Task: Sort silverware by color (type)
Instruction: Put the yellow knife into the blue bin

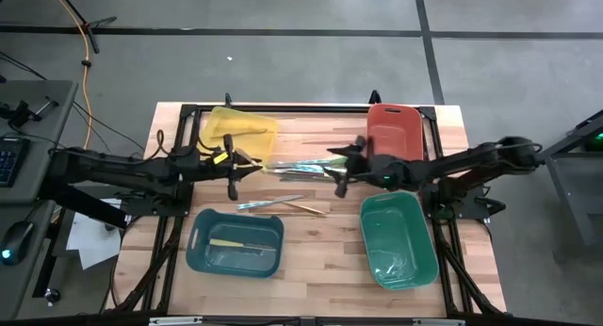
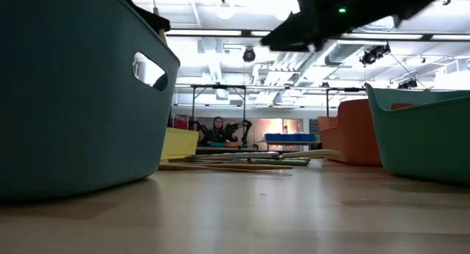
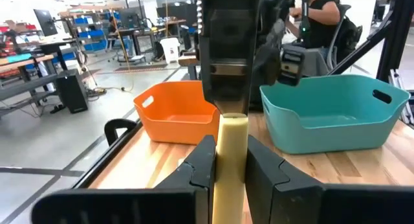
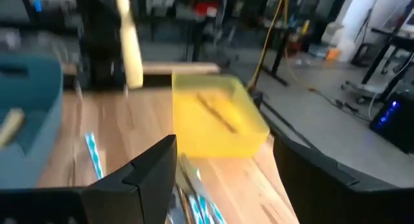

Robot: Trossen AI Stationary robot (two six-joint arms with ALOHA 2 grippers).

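Seen from above, we find the left gripper (image 1: 233,175) at nine o'clock of the silverware (image 1: 300,168), the right gripper (image 1: 337,171) at three. At table height, the silverware (image 2: 242,162) lies mid-table. Left wrist: fingers clamp a cream utensil (image 3: 229,162). Right wrist: fingers spread wide, gripping nothing, above the loose silverware.

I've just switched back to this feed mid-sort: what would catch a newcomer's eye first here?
The left pincer hangs between the yellow bin and the dark teal bin, shut on a cream-yellow utensil. Facing it, the right pincer stands open and empty over the pile of loose silverware at the table's middle. The orange bin and light teal bin sit on the right side.
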